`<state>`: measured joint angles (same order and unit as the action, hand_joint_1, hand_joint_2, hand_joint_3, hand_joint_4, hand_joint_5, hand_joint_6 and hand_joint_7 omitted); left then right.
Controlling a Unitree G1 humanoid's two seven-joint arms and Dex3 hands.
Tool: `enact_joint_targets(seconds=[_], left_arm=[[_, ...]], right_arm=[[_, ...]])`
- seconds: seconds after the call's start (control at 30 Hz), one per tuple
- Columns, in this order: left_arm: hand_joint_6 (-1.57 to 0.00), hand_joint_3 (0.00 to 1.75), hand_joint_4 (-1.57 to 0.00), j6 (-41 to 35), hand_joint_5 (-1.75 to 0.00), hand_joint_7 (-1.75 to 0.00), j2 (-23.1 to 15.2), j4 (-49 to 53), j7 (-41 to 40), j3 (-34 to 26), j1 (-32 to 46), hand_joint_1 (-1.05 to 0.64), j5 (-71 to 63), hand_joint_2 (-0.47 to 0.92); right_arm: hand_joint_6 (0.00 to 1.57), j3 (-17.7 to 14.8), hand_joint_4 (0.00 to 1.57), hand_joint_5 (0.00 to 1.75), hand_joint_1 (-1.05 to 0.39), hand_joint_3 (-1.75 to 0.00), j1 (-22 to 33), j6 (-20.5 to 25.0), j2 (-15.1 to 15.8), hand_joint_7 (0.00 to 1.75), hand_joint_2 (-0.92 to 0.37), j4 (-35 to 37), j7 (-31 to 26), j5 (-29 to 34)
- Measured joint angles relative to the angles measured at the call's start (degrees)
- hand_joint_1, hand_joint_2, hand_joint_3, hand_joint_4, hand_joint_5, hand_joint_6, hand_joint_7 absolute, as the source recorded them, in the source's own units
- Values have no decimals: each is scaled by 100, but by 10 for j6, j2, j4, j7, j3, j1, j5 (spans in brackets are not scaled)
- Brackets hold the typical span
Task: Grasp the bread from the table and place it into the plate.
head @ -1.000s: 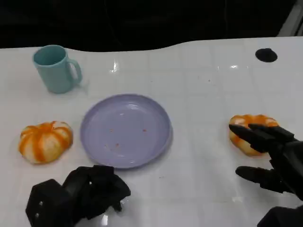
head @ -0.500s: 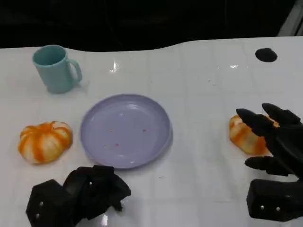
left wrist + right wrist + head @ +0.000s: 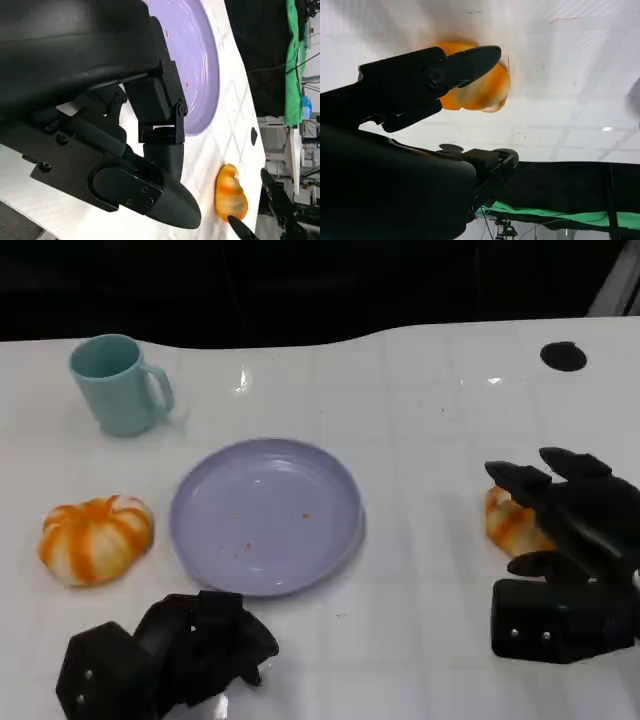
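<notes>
Right, nearest me the left hand (image 3: 165, 660) sits low at the table's front edge, fingers curled in on nothing, just short of the plate (image 3: 266, 515). Across on the other side my right hand (image 3: 565, 550) is over the bread (image 3: 510, 522), fingers spread apart and reaching across its top; from the right wrist view one finger lies over the crust with a gap beneath, so I judge it holds nothing yet. That bread lies on the table (image 3: 420, 420), well to the right of the plate, partly hidden under the fingers. I'd expect it to be light and soft, with a rounded, glazed-looking crust that could slip or dent under a hard squeeze, so I'd take it across its widest part, fingers over the top and thumb low on the near side, and close gently. A second orange-striped loaf (image 3: 96, 539) rests just left of the plate, which has a few crumbs in it. Further back on the left stands the teal mug (image 3: 118, 385), and far right near the back edge there's a small black disc (image 3: 563, 356).
</notes>
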<state>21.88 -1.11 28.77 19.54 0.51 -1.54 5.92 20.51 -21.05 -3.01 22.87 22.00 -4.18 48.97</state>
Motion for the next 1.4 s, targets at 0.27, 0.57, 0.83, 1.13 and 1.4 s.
enact_joint_targets(seconds=[0.27,0.57,0.83,1.13,1.4], left_arm=[[-128,0,-87,0,-152,-79,0,-3,0,0,4,-105,0,86],[-128,0,-88,-6,-151,-79,0,-14,0,0,11,-105,0,86],[-128,0,-88,-10,-152,-79,0,-20,0,0,12,-105,0,86],[-128,0,-88,-13,-152,-78,0,-22,0,0,12,-105,0,86],[-128,0,-88,-13,-151,-77,0,-22,0,0,12,-105,0,85]], right_arm=[[35,19,19,13,-37,0,-18,34,-6,2,-84,41,11,-2],[59,32,57,14,-28,-1,-34,38,-8,5,-89,91,9,-8],[135,18,89,166,-7,-8,-54,-38,-12,14,-92,157,-85,-49],[79,21,84,175,-4,-18,-59,-86,-16,138,-84,204,-173,-48],[82,20,86,175,0,-21,-59,-85,-30,136,-82,209,-200,-53]])
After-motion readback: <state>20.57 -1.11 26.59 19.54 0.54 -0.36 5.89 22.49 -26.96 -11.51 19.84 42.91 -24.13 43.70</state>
